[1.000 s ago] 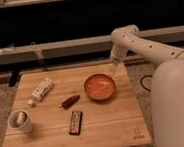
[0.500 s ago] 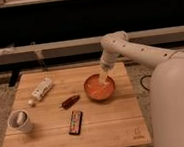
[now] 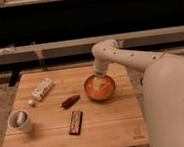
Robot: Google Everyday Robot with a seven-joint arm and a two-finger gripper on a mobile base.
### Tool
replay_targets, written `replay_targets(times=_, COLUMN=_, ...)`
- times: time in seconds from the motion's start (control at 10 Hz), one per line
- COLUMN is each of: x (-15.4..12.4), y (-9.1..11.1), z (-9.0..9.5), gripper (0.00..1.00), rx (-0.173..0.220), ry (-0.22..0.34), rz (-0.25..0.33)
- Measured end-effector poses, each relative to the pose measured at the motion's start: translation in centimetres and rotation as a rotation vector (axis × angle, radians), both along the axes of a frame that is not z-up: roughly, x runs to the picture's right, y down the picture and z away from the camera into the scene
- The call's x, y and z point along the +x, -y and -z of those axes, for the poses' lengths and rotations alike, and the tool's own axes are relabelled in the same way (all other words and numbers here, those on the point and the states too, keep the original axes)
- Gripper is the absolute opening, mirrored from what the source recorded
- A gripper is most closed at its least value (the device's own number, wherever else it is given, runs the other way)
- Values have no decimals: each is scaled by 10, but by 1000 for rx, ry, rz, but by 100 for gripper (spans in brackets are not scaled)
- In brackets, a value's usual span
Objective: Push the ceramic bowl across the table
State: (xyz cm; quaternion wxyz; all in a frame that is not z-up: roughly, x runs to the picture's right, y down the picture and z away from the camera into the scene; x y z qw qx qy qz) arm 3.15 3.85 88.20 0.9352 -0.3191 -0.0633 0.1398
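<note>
The ceramic bowl (image 3: 100, 89), orange-red and round, sits right of centre on the light-wood table (image 3: 53, 135). My white arm reaches in from the right and bends down over the bowl. My gripper (image 3: 99, 77) is above the bowl, not touching it.
A white tube (image 3: 40, 90) lies at the back left. A small dark red item (image 3: 70, 101) lies left of the bowl. A dark flat bar (image 3: 76, 122) lies in front of it. A white cup (image 3: 20, 121) stands at the front left. My white base (image 3: 175, 108) fills the right side.
My arm has swung left and down, bringing the gripper from right of the bowl to above it. The bowl has not moved.
</note>
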Motion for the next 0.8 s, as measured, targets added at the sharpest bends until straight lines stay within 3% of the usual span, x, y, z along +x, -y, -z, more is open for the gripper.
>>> replay_targets(times=0.6, x=-8, y=-44, z=0, gripper=80, rx=-43, ry=-36, rz=10)
replay_targets(times=0.8, x=-9, y=-47, z=-3, gripper=80, rx=-48, ry=-49, rz=-9)
